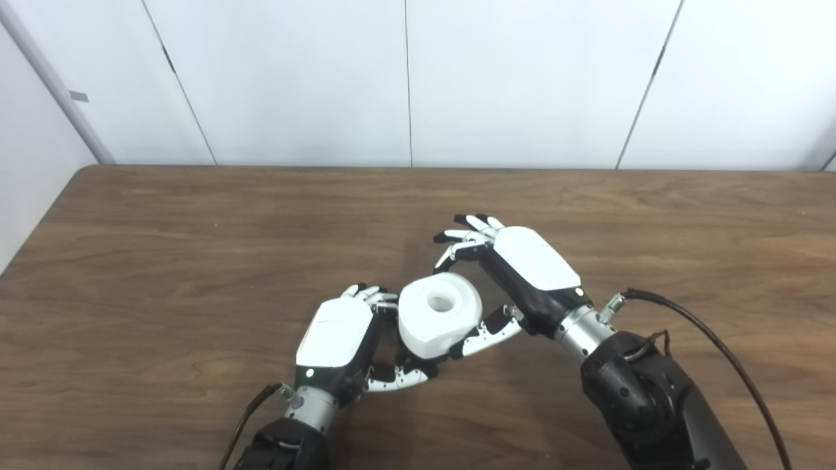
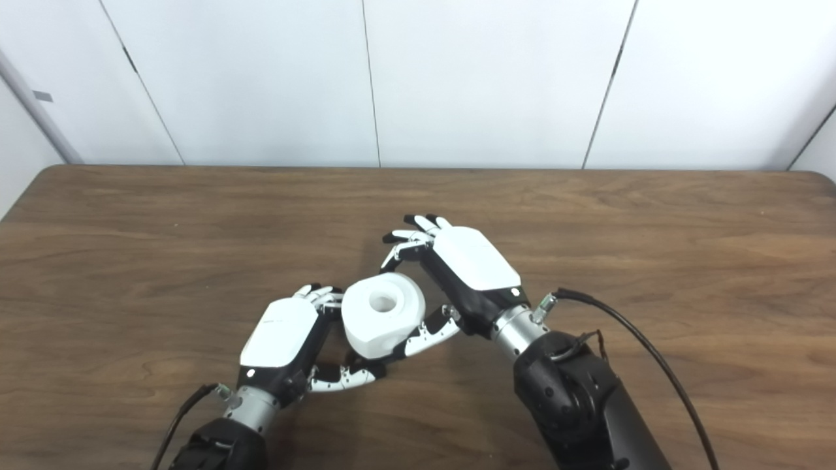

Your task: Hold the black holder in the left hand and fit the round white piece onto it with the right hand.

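While the round white piece point(image 1: 439, 314) sits between the two robot hands just above the bench point(image 1: 163, 261), its central hole faces up and nothing shows through it. Beneath it only a sliver of dark shows near the left thumb, which I take for the black holder point(image 1: 406, 358), though it is mostly hidden and I cannot say how far the piece is seated on it. The left robot hand point(image 1: 339, 339) is curled around the lower left side, fingers closed on what lies under the piece. The right robot hand point(image 1: 516, 274) has its thumb against the piece's right flank, and its index fingertip at the far edge, the other fingers spread, so it reads as part shut around the piece. To my eye the fitting is at or near its end; next would be a downward press to seat it, or simply opening the right one and drawing it away.
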`<state>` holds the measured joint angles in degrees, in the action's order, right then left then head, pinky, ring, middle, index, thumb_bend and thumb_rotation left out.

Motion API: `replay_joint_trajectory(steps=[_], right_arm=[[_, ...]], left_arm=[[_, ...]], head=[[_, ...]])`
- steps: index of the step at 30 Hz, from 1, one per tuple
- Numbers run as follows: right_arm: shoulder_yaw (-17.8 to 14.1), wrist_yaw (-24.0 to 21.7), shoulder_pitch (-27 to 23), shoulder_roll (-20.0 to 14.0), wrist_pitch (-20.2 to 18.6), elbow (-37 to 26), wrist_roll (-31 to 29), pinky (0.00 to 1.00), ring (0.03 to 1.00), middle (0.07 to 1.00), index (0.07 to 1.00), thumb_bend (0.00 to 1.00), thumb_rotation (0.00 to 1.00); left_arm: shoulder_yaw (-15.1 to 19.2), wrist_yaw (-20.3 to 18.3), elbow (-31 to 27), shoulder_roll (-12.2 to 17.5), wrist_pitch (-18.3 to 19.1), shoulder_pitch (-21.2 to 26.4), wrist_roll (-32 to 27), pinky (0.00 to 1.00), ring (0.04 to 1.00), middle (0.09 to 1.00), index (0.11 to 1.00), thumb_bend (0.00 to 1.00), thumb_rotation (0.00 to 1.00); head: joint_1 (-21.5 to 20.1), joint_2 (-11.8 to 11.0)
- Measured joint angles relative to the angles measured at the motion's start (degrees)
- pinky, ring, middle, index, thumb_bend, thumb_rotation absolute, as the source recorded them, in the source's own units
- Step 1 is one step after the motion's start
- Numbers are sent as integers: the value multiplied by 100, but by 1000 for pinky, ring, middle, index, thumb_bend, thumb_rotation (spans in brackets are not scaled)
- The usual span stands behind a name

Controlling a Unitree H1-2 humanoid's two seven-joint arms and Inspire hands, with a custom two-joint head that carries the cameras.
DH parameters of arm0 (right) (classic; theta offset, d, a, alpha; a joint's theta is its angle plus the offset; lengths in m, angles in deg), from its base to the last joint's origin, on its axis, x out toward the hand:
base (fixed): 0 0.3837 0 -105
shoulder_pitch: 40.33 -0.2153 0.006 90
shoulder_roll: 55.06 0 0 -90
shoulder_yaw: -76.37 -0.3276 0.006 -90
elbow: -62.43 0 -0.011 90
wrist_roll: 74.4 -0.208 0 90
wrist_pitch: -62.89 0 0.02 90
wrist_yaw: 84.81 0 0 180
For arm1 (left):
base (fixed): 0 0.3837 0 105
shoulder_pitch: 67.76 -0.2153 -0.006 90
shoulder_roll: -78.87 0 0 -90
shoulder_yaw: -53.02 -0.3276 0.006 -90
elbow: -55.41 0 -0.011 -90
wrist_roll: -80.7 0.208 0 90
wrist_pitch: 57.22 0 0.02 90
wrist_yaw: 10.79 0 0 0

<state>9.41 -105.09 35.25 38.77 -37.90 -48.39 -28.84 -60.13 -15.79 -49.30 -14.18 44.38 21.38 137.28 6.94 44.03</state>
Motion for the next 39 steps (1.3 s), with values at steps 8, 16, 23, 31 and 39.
replay_joint_trajectory(steps=[8, 16, 23, 31, 39], right_arm=[[2, 20, 13, 18, 49, 79, 41, 1000, 961, 845, 482, 523, 138], [-1, 28, 25, 16, 113, 127, 56, 1000, 959, 842, 482, 524, 138], [0, 24, 26, 6, 117, 148, 57, 1000, 963, 847, 483, 524, 137], [10, 6, 23, -26, 119, 148, 110, 996, 964, 857, 587, 829, 273], [30, -299, 17, -119, 102, 146, 242, 1000, 998, 922, 731, 1000, 401]], left_arm=[[-13, 0, 1, 0, 0, 4, 0, 935, 864, 766, 484, 524, 51], [-20, 0, 1, 0, 2, 5, 0, 933, 864, 766, 484, 524, 51], [-23, 3, 6, 0, -6, 9, -3, 930, 861, 762, 484, 524, 51], [-25, 19, 20, 0, -23, 12, -9, 929, 863, 763, 484, 524, 51], [-31, 18, 23, 0, -22, 17, -7, 928, 861, 763, 484, 524, 51]], head=[[0, -9], [0, 17], [0, 18], [-35, -9], [-44, -9]])
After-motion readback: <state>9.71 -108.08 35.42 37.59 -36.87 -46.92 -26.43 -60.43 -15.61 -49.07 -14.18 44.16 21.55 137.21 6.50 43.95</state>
